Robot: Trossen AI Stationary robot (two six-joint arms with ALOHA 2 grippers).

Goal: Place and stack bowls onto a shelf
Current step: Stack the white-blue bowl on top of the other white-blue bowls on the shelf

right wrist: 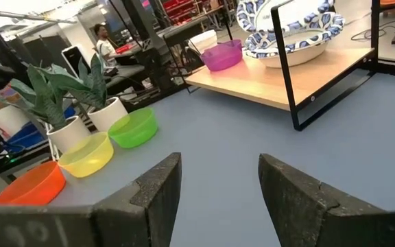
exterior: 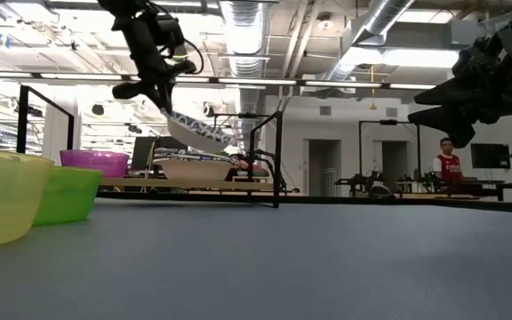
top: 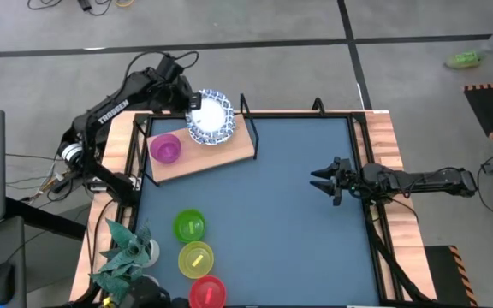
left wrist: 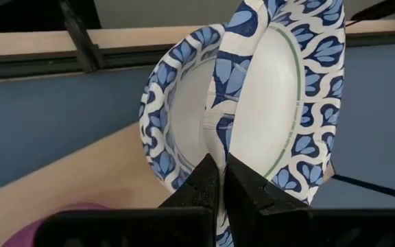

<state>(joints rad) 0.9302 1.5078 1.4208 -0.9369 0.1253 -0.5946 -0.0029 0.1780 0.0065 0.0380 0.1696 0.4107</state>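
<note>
My left gripper (left wrist: 218, 180) pinches a patterned bowl (left wrist: 286, 103) by its rim, tilted above the stack (right wrist: 286, 48) on the shelf (top: 204, 158) for nesting, while my right gripper (right wrist: 218, 182) waits part open mid-table.

Bowls: white w/ blue leaf-pattern rim (left wrist: 307, 103), purple (top: 165, 148), green (top: 189, 226), yellow (top: 195, 258), red (top: 207, 293); shelf (top: 221, 154) light wood.

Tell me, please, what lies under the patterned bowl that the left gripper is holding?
Under the tilted patterned bowl in the left gripper sits another blue-rimmed bowl on the shelf; whether more bowls are stacked beneath is hidden.
</note>
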